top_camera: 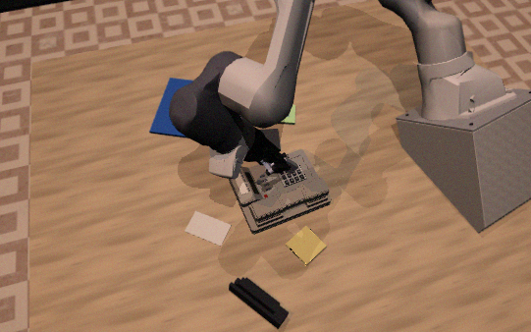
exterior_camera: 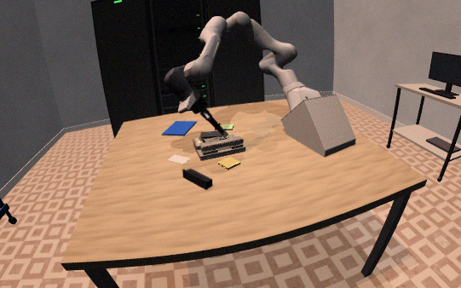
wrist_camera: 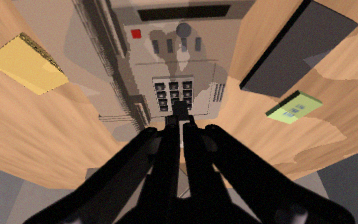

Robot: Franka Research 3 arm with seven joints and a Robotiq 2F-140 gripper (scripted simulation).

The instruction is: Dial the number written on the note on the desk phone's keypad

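Note:
The grey desk phone (top_camera: 281, 192) sits mid-table, its handset (top_camera: 245, 187) lying in the cradle on its left side. My gripper (wrist_camera: 180, 111) is shut with nothing between the fingers. The closed tips point down at the dark keypad (wrist_camera: 173, 94), over its lower middle keys. I cannot tell whether the tips touch a key. In the top view the gripper (top_camera: 279, 166) stands at the keypad (top_camera: 294, 175). A green note (wrist_camera: 294, 107) with small marks lies to the right of the phone in the wrist view. It also shows behind the phone in the exterior view (exterior_camera: 227, 127).
A yellow pad (top_camera: 305, 245), a white card (top_camera: 207, 228) and a black block (top_camera: 258, 302) lie in front of the phone. A blue sheet (top_camera: 168, 104) and a dark pad (wrist_camera: 298, 47) lie behind it. The arm's grey base block (top_camera: 481, 147) stands at right.

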